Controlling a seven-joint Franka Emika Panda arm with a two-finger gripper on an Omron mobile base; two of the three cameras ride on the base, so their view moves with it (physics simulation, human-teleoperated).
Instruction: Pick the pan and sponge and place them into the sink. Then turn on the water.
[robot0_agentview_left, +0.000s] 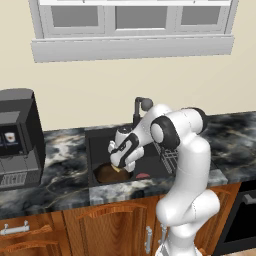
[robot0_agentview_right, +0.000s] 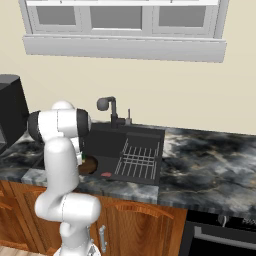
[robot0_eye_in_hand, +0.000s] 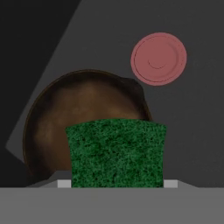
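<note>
My gripper (robot0_agentview_left: 120, 165) hangs low inside the black sink (robot0_agentview_left: 97, 145), shut on the sponge (robot0_eye_in_hand: 116, 153). In the hand view the sponge's green top spans the gap between the two fingertips (robot0_eye_in_hand: 64, 183). Directly beneath it the round dark-brown pan (robot0_eye_in_hand: 83, 109) lies flat on the basin floor, at the left end of the sink (robot0_agentview_right: 107, 145). The pan (robot0_agentview_left: 106, 173) is partly hidden by my hand, and only an edge of the pan (robot0_agentview_right: 90, 166) shows past the arm in the right base view. The sponge is held above the pan; I cannot tell if they touch. No water runs from the faucet (robot0_agentview_left: 141, 106).
A red drain (robot0_eye_in_hand: 158, 58) sits on the basin floor just right of the pan. A light-grey wire rack (robot0_agentview_right: 140, 159) fills the sink's right half. A black coffee machine (robot0_agentview_left: 17, 137) stands on the marble counter at the left. The faucet (robot0_agentview_right: 109, 107) rises behind the basin.
</note>
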